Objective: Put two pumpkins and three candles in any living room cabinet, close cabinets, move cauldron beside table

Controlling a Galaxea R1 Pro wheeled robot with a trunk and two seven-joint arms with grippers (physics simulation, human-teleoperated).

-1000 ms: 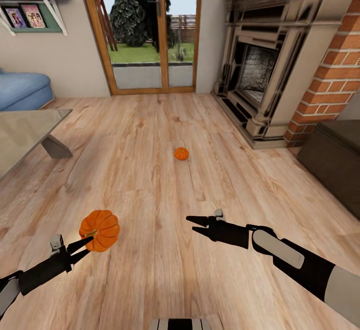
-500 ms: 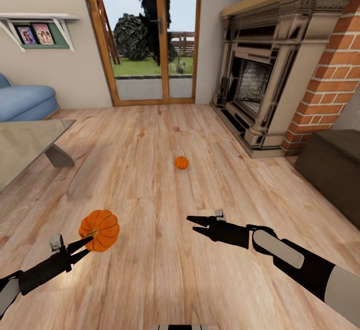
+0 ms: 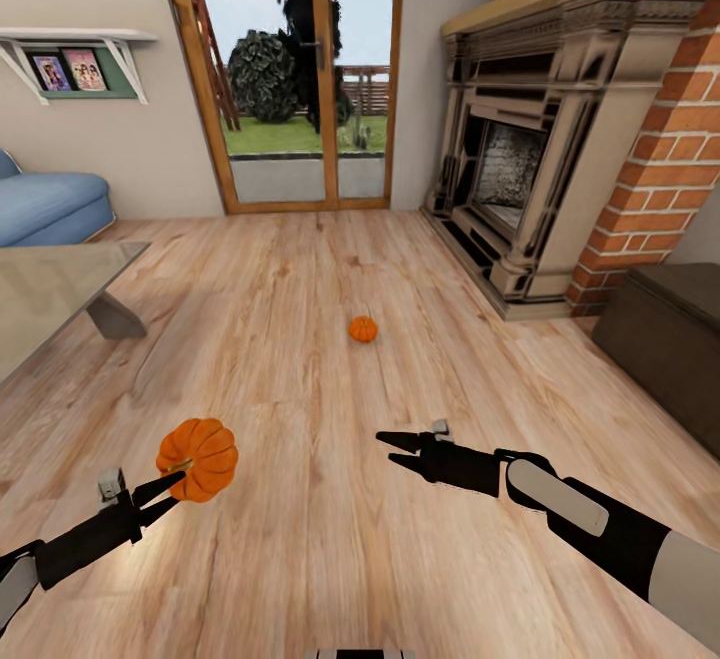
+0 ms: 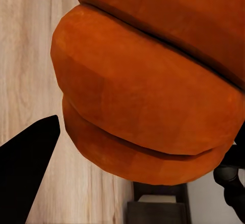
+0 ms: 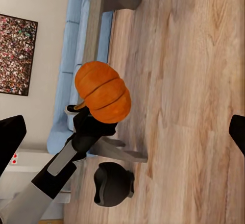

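The left end effector (image 3: pixel 168 492) held one pumpkin (image 3: pixel 198 459), apparently pinched near its edge, so it risked slipping. The right end effector (image 3: pixel 392 446) stood wide, empty, with the second pumpkin (image 3: pixel 363 329) on the floor (image 3: pixel 320 269).

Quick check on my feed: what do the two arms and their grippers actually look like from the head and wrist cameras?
Both arms are matte black with pale grey shell panels on the forearms. The right gripper ends in two slim, pointed black fingers, with a small grey block mounted on the wrist. The left gripper has the same tapered black fingers and a small grey block. No cables or markings are visible.
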